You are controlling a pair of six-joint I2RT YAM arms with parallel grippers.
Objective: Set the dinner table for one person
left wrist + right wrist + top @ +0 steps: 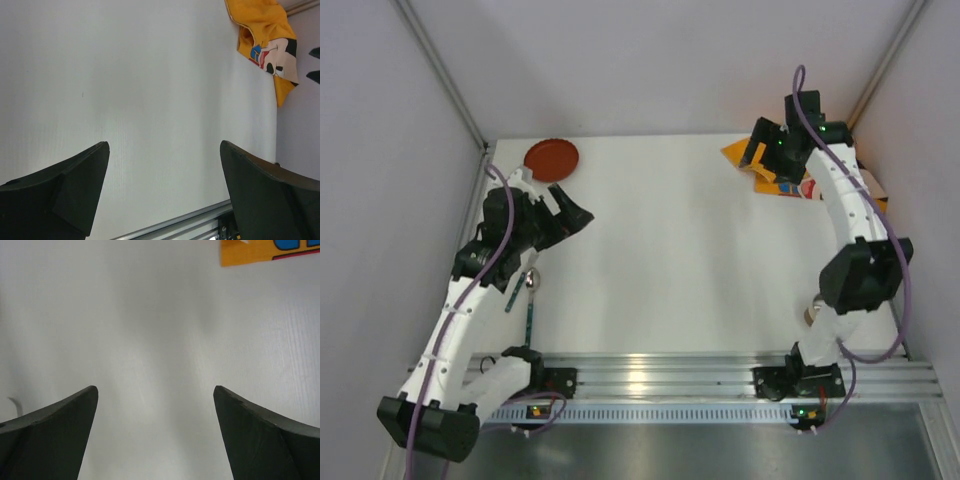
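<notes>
The left arm bends forward and inward, the left gripper (572, 216) spread wide and empty above the dinner table (670, 260), whose long axis runs side to side beneath it. The right arm stretches far ahead, the right gripper (155, 390) equally wide, with the orange cloth (270, 252) just ahead of it.

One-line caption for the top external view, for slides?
Left gripper open near the red plate, right gripper open by the orange Mickey Mouse cloth, white dinner table between.

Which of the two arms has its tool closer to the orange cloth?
The right tool, beside the cloth at the far right corner; the left tool is across the table by the red plate.
</notes>
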